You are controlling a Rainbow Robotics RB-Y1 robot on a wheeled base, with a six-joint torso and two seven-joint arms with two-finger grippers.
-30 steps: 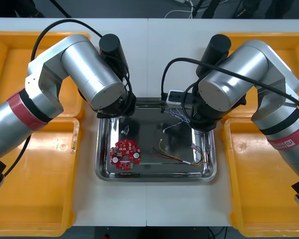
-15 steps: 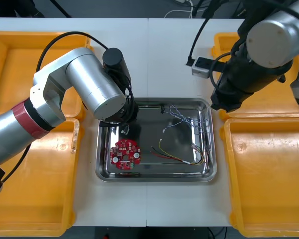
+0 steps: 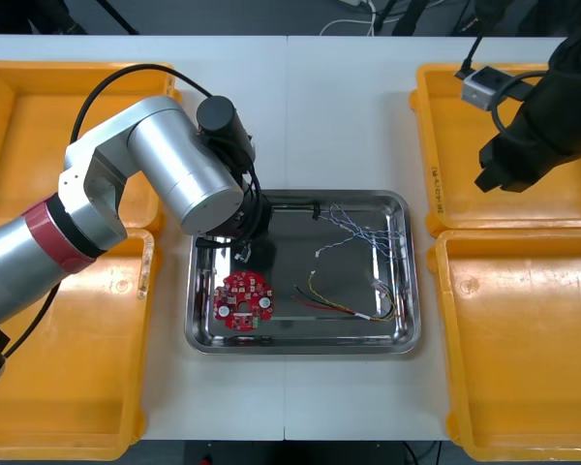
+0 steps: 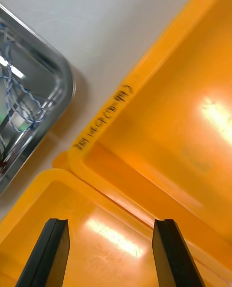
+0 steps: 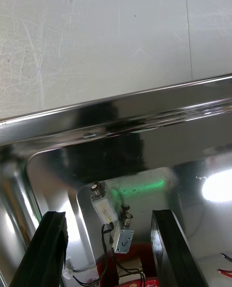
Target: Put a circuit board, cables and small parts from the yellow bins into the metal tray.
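Left arm is hunched over the far-left corner of the shiny rectangular metal tray. From its wrist camera the left jaws stand spread apart, gripping nothing. Right below the gap between them, on the tray floor, lie the small silvery metal parts. The bigger one has its long axis roughly square to the line from finger to finger, so a straight drop and squeeze would catch it across its narrow width, if it needed catching at all.

Thin black leads trail from the parts toward the round red circuit board, which lies flat toward the tray's near-left corner. Whether the leads touch the board, I can't quite tell. The twisted blue and white cable is bunched in the tray's far-right corner, and the red and yellow cable lies in its near-right part, beside the board.

Over to the right jaws: parted and empty, hanging above the yellow plastic bins off the tray's right edge, across a strip of light worktop and well apart from everything in the tray. The bin floors beneath them look bare.

My read is that board, cables and parts are all in, so the job looks close to done. The left arm is by far the nearer to the tray for any tidying.
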